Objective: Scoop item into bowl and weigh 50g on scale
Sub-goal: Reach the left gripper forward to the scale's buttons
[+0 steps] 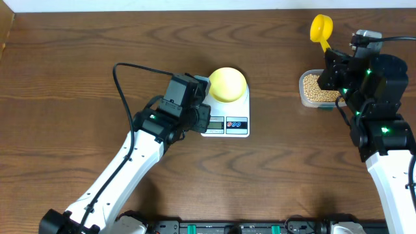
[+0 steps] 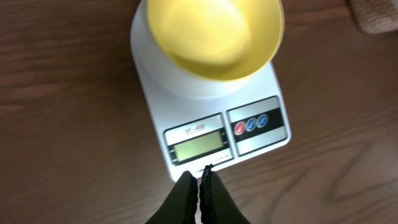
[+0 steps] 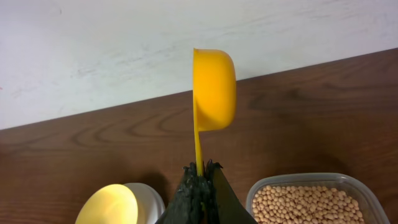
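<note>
The pale yellow bowl (image 1: pixel 227 83) sits empty on the round platform of the white scale (image 1: pixel 226 123); it also shows in the left wrist view (image 2: pixel 214 34) with the scale (image 2: pixel 211 134) and its display. My left gripper (image 2: pixel 199 176) is shut and empty above the scale's left edge, near the display. My right gripper (image 3: pixel 200 171) is shut on the handle of a yellow scoop (image 3: pixel 212 90), held above the clear tub (image 1: pixel 316 90). The tub holds tan beans (image 3: pixel 305 204). The scoop (image 1: pixel 322 29) is raised with its cup on edge; I see no beans in it.
The brown wooden table runs to a white wall at the far edge. A brownish textured object (image 2: pixel 379 15) shows at the top right of the left wrist view. The left arm's cable (image 1: pixel 123 84) loops above the table left of the scale.
</note>
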`<state>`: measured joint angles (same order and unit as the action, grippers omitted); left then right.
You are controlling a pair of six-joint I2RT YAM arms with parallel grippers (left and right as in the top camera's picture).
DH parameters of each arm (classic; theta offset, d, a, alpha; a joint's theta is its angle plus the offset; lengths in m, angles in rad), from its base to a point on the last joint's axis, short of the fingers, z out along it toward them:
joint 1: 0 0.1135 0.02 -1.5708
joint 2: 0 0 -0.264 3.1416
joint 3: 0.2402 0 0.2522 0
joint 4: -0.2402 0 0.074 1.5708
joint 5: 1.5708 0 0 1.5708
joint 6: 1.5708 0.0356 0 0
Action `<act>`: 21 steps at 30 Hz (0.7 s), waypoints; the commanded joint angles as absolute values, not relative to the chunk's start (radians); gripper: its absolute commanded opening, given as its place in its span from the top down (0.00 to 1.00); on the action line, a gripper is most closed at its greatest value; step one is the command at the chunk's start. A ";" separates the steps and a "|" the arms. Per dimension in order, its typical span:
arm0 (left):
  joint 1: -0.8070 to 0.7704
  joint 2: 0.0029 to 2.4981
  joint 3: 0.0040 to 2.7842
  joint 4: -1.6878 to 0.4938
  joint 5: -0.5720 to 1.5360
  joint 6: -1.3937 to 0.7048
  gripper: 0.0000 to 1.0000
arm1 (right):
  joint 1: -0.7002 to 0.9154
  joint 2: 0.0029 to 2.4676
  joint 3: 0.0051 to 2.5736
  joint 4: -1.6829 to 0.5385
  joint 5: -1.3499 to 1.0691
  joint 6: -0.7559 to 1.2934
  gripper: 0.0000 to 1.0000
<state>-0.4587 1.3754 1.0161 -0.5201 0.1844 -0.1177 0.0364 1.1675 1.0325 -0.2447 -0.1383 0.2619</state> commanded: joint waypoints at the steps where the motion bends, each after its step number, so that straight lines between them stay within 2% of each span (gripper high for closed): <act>1: -0.467 1.379 1.031 -0.490 0.207 -0.153 0.93 | 0.033 1.161 1.053 -0.243 -0.149 0.258 0.99; 6: -0.507 1.402 1.036 -0.439 0.187 -0.048 0.93 | 0.034 1.161 1.053 -0.264 -0.151 0.258 0.99; 8: -0.526 1.421 1.065 -0.484 0.167 -0.049 0.92 | 0.033 1.161 1.053 -0.281 -0.168 0.258 0.99; 14: -0.588 1.541 1.327 -0.794 0.172 -0.044 0.93 | 0.033 1.161 1.053 -0.319 -0.190 0.257 0.99; 21: -0.668 1.618 1.351 -0.774 0.159 -0.036 0.93 | 0.033 1.161 1.053 -0.328 -0.190 0.257 0.99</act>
